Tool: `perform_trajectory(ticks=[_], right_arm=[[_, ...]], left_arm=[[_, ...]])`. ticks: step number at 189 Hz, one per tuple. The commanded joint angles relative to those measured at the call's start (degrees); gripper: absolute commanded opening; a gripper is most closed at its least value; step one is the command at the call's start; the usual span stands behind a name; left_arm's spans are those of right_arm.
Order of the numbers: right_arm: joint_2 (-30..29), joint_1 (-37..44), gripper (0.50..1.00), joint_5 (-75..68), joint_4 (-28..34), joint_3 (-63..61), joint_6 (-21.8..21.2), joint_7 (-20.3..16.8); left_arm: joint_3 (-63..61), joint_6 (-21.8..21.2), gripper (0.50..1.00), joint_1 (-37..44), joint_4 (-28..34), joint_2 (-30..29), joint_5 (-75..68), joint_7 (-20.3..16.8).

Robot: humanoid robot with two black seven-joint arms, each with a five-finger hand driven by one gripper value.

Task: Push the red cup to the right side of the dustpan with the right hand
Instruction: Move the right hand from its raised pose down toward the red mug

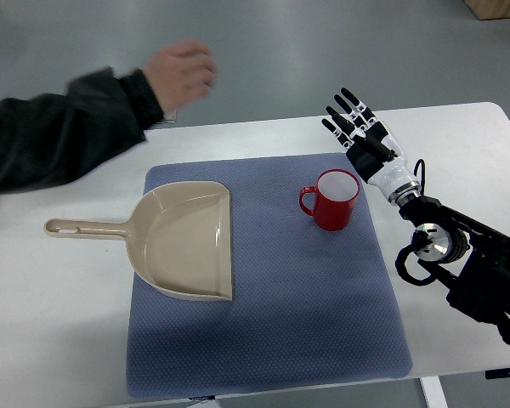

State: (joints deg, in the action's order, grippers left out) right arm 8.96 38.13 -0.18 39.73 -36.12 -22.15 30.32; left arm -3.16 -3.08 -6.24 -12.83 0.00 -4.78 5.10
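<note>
The robot's right hand (pixel 355 127), fingers spread and empty, is hovering over the white table's (pixel 59 289) far edge near the red handled mug (pixel 333 199), standing near the mat's far right corner, right of the beige plastic dustpan (pixel 183 240); a low, gentle sideways push seems wisest.

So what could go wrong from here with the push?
1. The red cup stands upright with its handle toward the dustpan; a high push from the right hand might tip it.
2. The blue mat could drag or bunch under it.
3. A person's hand hovers over the table's far edge.
</note>
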Motion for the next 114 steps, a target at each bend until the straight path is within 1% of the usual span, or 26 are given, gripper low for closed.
perform_trajectory(ticks=[1, 46, 54, 66, 80, 108, 114], right_arm=[[0.0, -0.1, 0.934, 0.0, 0.0, 0.0, 0.0, 0.0], [0.6, 0.4, 0.934, 0.8, 0.1, 0.2, -0.3, -0.1], [0.8, 0.5, 0.934, 1.1, 0.1, 0.5, -0.9, -0.1], [1.8, 0.5, 0.934, 1.2, 0.1, 0.8, -3.2, -0.1], [4.6, 0.5, 0.934, 1.9, 0.4, 1.3, -6.2, -0.1], [9.8, -0.2, 0.934, 9.0, 1.0, 1.2, -12.8, -0.1], [10.6, -0.2, 0.934, 10.9, 1.0, 1.3, -12.9, 0.0]], left_arm=[[0.0, 0.0, 1.0, 0.0, 0.0, 0.0, -0.1, 0.0], [0.0, 0.0, 1.0, 0.0, 0.0, 0.0, 0.0, 0.0], [0.0, 0.0, 1.0, 0.0, 0.0, 0.0, 0.0, 0.0], [0.0, 0.0, 1.0, 0.0, 0.0, 0.0, 0.0, 0.0], [0.0, 0.0, 1.0, 0.0, 0.0, 0.0, 0.0, 0.0], [0.0, 0.0, 1.0, 0.0, 0.0, 0.0, -0.1, 0.0], [0.0, 0.0, 1.0, 0.0, 0.0, 0.0, -0.1, 0.0]])
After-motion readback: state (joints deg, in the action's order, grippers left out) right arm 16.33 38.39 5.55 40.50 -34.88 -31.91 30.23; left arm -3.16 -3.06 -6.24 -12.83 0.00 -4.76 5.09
